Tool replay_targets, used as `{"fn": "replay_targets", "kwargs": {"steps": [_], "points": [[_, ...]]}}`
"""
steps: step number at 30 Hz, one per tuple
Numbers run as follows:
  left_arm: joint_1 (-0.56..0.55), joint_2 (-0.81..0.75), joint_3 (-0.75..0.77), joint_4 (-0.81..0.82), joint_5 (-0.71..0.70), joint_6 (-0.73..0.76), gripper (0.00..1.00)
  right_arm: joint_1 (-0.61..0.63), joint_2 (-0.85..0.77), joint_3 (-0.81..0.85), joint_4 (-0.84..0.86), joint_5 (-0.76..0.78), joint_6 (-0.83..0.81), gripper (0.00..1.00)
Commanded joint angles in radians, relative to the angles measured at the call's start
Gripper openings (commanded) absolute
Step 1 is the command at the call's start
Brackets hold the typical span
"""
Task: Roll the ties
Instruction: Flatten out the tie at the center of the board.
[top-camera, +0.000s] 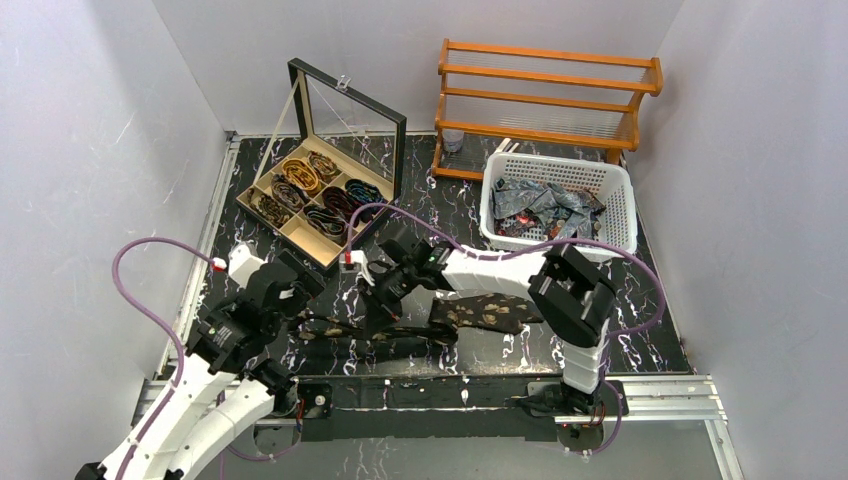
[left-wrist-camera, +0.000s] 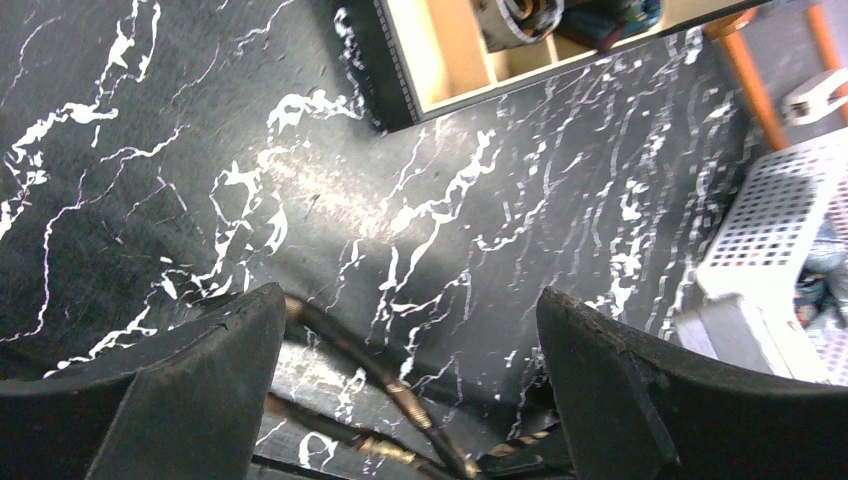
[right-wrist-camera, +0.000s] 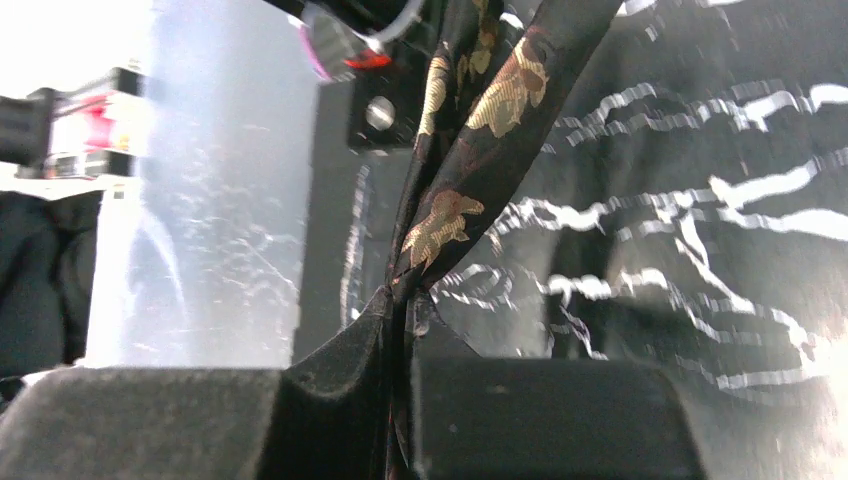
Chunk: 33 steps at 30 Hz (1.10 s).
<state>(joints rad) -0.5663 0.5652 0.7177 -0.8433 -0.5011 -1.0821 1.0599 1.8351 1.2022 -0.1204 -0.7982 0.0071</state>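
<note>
Jaws on my right gripper (right-wrist-camera: 398, 325) are clamped tight on a bunched fold of the dark tie (top-camera: 488, 312). Those on my left gripper (left-wrist-camera: 410, 305) stand wide apart and hold nothing. On the worktop (top-camera: 640, 345) the tie runs along the near edge, its long axis left to right. Its broad end points toward the near right corner, and the narrow strip trails left to lie just below the gap of the left jaws. I judge the left arm is nearer that narrow tail, so a roll would likely start there. At the right grip the fabric twists into a thin band: limp, black, with gold floral spots.
</note>
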Motion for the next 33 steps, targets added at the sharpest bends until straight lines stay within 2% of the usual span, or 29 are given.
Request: {"fn": "replay_targets", "kwargs": {"steps": [1, 5, 8, 9, 11, 14, 16, 18, 21, 22, 23, 26, 28, 30, 33], "points": [[-0.003, -0.040, 0.058, -0.060, -0.063, 0.006, 0.93, -0.008, 0.094, 0.141, 0.039, -0.278, 0.115, 0.11], [-0.003, -0.056, 0.055, -0.066, -0.061, 0.014, 0.94, -0.054, 0.270, 0.319, -0.086, -0.219, 0.139, 0.14], [-0.003, -0.047, 0.046, -0.060, -0.041, 0.024, 0.94, -0.096, 0.365, 0.462, -0.224, -0.102, 0.142, 0.30], [-0.003, -0.041, 0.043, -0.059, -0.034, 0.026, 0.94, -0.107, 0.375, 0.488, -0.247, -0.075, 0.139, 0.36], [-0.003, -0.033, 0.033, -0.055, -0.027, 0.028, 0.95, -0.129, 0.366, 0.514, -0.259, -0.008, 0.153, 0.41], [-0.002, -0.029, 0.008, -0.030, -0.013, 0.032, 0.96, -0.158, 0.286, 0.502, -0.274, 0.064, 0.147, 0.54], [-0.003, -0.024, -0.013, -0.001, 0.013, 0.047, 0.97, -0.170, 0.184, 0.427, -0.260, 0.166, 0.141, 0.60], [-0.003, -0.015, -0.043, 0.047, 0.068, 0.085, 0.97, -0.173, 0.040, 0.297, -0.224, 0.335, 0.152, 0.66], [-0.003, 0.016, -0.093, 0.170, 0.202, 0.204, 0.98, -0.186, -0.212, 0.007, -0.125, 0.632, 0.262, 0.86], [-0.003, 0.041, -0.112, 0.219, 0.263, 0.238, 0.98, -0.195, -0.326, -0.093, -0.098, 0.695, 0.309, 0.95], [-0.003, 0.067, -0.131, 0.259, 0.316, 0.264, 0.98, -0.203, -0.407, -0.182, -0.085, 0.752, 0.361, 0.98], [-0.004, 0.160, -0.161, 0.339, 0.441, 0.295, 0.95, -0.238, -0.591, -0.375, -0.173, 0.893, 0.562, 0.99], [-0.006, 0.207, -0.173, 0.370, 0.489, 0.304, 0.94, -0.260, -0.671, -0.447, -0.267, 0.915, 0.673, 0.99], [-0.007, 0.230, -0.175, 0.372, 0.501, 0.311, 0.94, -0.267, -0.723, -0.512, -0.308, 0.902, 0.749, 0.94], [-0.008, 0.248, -0.164, 0.370, 0.531, 0.304, 0.94, -0.269, -0.737, -0.593, -0.277, 0.773, 0.790, 0.80]]}}
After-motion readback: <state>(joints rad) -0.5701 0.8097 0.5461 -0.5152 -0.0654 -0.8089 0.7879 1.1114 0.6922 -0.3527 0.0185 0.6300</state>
